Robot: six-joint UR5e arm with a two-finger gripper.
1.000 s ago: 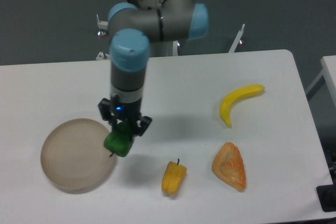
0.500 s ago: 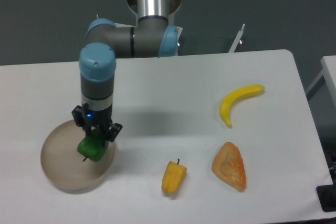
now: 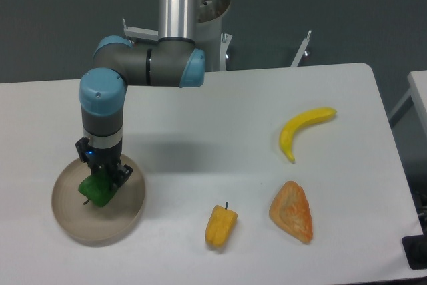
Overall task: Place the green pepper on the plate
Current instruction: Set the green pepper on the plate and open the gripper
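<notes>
Green pepper (image 3: pixel 97 190) now over plate (image 3: pixel 130 213) centre, perhaps lower.

I see a big white table with rounded corners (image 3: pixel 220 111). Four things lie right on its top. On my left side of the picture, near the front, sits a round beige plate with a low rim (image 3: pixel 127 219). Near the front middle lies a small yellow-orange pepper with a short dark stem (image 3: pixel 220 225). Just to the right of it is an orange wedge-shaped piece with a bumpy skin (image 3: pixel 292 211). Farther back on the right lies a curved yellow banana (image 3: pixel 291 127), well apart from the plate.
</notes>
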